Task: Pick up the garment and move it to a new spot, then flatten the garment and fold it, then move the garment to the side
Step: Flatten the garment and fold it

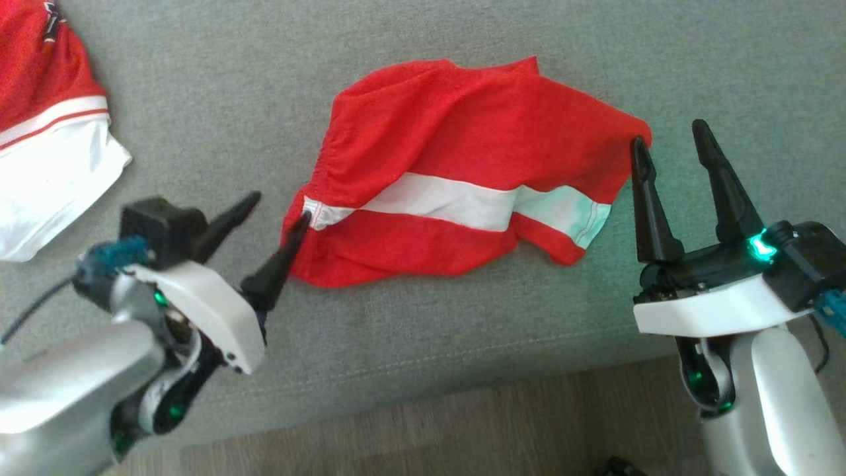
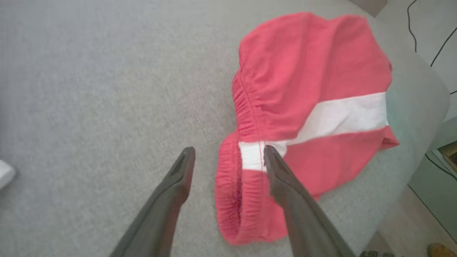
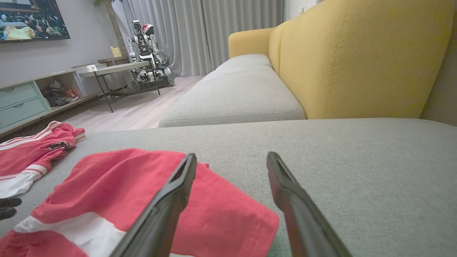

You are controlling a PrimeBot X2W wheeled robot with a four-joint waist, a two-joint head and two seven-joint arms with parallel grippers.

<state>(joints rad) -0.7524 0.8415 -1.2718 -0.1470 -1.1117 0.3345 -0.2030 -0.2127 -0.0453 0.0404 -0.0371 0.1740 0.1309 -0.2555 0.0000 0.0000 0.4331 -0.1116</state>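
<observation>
Shorts (image 1: 462,152), red with a white stripe, lay rumpled mid-frame on the grey cushion (image 1: 423,317); left gripper (image 1: 280,207) gaped at the waistband, right gripper (image 1: 669,134) spread wide at their right-of-frame corner.

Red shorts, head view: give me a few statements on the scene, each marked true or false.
1. The red shorts lie on the grey cushion. True.
2. The left claw is shut on the waistband. False: its jaws stand open, one finger at the white stripe.
3. The right claw is open. True.
4. The shorts are neatly folded. False: they lie rumpled and unfolded.
5. Another red-and-white garment lies toward the robot's left. True.
</observation>
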